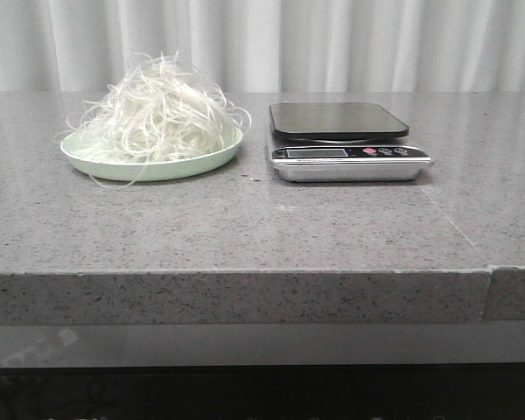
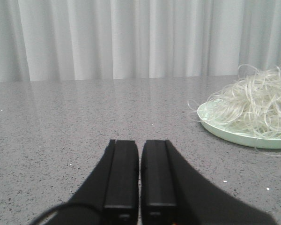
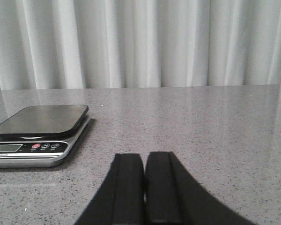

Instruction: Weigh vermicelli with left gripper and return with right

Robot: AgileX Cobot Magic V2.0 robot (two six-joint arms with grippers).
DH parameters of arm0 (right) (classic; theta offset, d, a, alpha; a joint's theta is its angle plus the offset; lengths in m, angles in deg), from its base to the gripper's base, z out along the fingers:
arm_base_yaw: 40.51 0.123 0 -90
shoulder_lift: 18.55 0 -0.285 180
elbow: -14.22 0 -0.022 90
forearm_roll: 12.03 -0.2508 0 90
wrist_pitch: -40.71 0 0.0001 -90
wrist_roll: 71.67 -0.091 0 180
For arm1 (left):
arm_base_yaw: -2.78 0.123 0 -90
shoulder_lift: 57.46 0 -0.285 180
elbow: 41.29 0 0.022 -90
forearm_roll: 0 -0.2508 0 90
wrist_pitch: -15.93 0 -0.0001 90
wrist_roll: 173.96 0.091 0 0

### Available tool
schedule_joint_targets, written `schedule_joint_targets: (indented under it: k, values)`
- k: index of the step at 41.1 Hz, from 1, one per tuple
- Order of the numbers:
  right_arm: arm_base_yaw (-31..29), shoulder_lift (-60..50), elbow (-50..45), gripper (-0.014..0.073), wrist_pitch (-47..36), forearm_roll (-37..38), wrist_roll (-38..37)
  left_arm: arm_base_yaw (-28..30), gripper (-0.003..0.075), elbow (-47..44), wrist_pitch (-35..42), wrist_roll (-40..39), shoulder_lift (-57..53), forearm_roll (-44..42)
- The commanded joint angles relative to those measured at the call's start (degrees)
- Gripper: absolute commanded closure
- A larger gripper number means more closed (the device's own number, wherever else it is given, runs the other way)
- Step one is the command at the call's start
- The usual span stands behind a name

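Observation:
The vermicelli [image 1: 157, 114], a fluffy tangle of thin white strands, lies heaped on a pale green plate [image 1: 96, 163] at the back left of the grey stone table. It also shows in the left wrist view [image 2: 255, 105]. A silver kitchen scale [image 1: 346, 156] with a black platform stands just right of the plate; the platform is bare. It also shows in the right wrist view [image 3: 35, 126]. My left gripper [image 2: 140, 145] is shut and empty, low over the table, well short of the plate. My right gripper [image 3: 144, 157] is shut and empty, off to the right of the scale. Neither gripper shows in the front view.
White curtains hang behind the table. The table [image 1: 245, 227] has a seam near its front right edge. A small crumb lies on the table between plate and scale.

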Motion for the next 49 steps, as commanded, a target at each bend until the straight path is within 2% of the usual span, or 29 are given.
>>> schedule_joint_targets:
  k: [1, 40, 44, 49]
  values:
    - [-0.3, -0.8, 0.5, 0.0434, -4.2, 0.4, -0.1, 0.0, 0.0578, -0.4, 4.9, -0.1, -1.2, 0.1]
    - [-0.3, -0.8, 0.5, 0.0434, -5.9, 0.4, -0.1, 0.0, 0.0578, -0.4, 6.2, -0.1, -1.2, 0.3]
    - [-0.3, -0.8, 2.0, 0.0434, -5.9, 0.4, -0.1, 0.0, 0.0578, 0.7, 10.2, -0.1, -1.2, 0.3]
    - [-0.3, -0.8, 6.8, 0.0434, -1.6, 0.4, -0.1, 0.0, 0.0578, 4.7, 10.2, -0.1, -1.1, 0.3]
